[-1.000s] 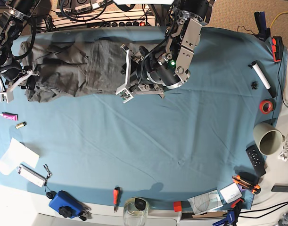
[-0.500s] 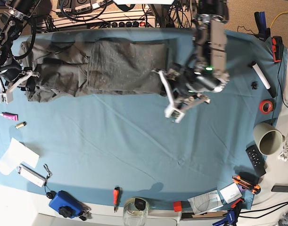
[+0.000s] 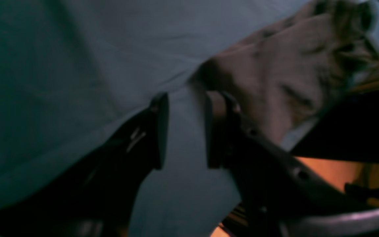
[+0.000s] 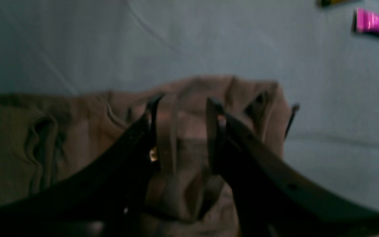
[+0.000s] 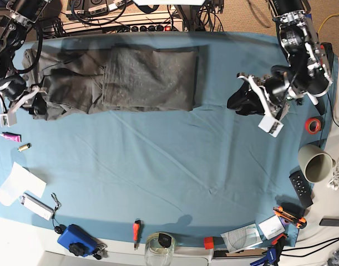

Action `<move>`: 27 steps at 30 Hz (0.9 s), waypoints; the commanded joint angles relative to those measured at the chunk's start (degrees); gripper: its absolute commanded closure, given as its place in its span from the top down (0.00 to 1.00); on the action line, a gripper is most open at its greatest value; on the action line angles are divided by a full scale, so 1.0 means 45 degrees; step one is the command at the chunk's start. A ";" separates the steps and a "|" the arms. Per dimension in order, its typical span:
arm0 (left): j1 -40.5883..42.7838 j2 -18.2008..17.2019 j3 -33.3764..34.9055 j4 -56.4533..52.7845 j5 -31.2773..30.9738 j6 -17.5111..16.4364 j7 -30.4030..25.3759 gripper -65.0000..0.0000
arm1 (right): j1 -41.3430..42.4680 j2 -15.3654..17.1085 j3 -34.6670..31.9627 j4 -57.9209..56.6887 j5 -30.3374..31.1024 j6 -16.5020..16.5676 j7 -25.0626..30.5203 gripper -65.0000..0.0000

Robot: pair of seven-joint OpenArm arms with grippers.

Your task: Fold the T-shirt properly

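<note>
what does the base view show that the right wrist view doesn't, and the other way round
Only the base view shows the left gripper far off the T-shirt, plus the grey cup and red tape roll. Only the right wrist view shows the right gripper close up, jaws apart over the shirt's crumpled end. Both show the T-shirt, teal tablecloth and pink tube.

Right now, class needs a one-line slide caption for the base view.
Partly folded T-shirt on teal tablecloth; left gripper apart, right gripper at its end.
</note>
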 commanded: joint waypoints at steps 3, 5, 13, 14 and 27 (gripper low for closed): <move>-0.0102 -0.0073 -0.0078 0.0267 -0.1355 -0.0447 0.0241 0.28 | 0.0529 0.0291 0.0107 -0.0573 0.0136 0.0024 0.0267 0.24; -0.0102 -0.0073 -0.0078 0.0267 -0.1846 -0.0583 0.0241 0.28 | 0.0933 0.0296 0.0112 -0.1273 0.0253 -0.0068 0.0257 0.24; 0.0442 -0.0189 -0.0083 0.0267 -0.2142 -0.0578 0.0241 0.28 | 0.2312 0.0296 0.0107 -0.1987 0.0413 -0.0160 -0.1632 0.24; 0.0559 -0.0233 -0.0078 0.0277 -0.2161 -0.0578 0.0241 0.28 | 0.2409 0.0301 0.0107 -0.1943 0.0413 -0.0160 -0.1734 0.24; 0.2603 -0.0850 -0.1501 0.1462 -0.2171 -0.0641 0.0241 0.28 | 0.2569 0.0364 0.0107 -0.1885 0.0476 -0.0641 -0.2166 0.44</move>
